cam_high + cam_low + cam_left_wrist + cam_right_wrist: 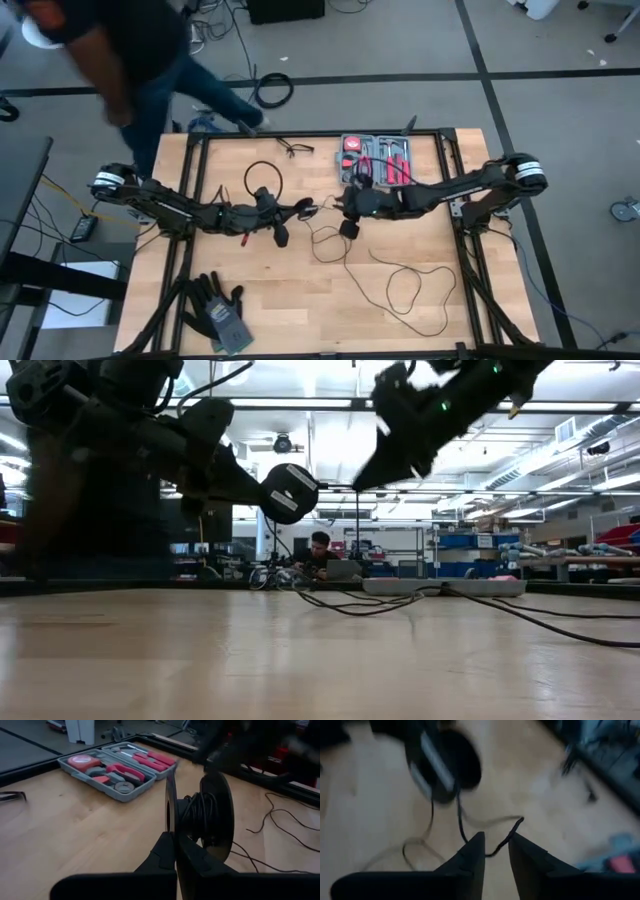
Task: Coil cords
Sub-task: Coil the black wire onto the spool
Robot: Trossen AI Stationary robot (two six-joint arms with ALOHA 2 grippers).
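Left gripper [175, 851] clamped on black spool [200, 817] at mid-table, thin black cord [405, 285] partly wound on its hub. Rest of cord trails in loose loops over table [300, 310] toward right front. Right gripper [496, 849] just beside spool, fingers apart, cord strand lying between tips, not pinched.

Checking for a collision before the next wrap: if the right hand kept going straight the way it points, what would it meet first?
Probably the black spool held in the left hand; the thin cord dangles between the right hand's parted fingers. Depth is unclear.
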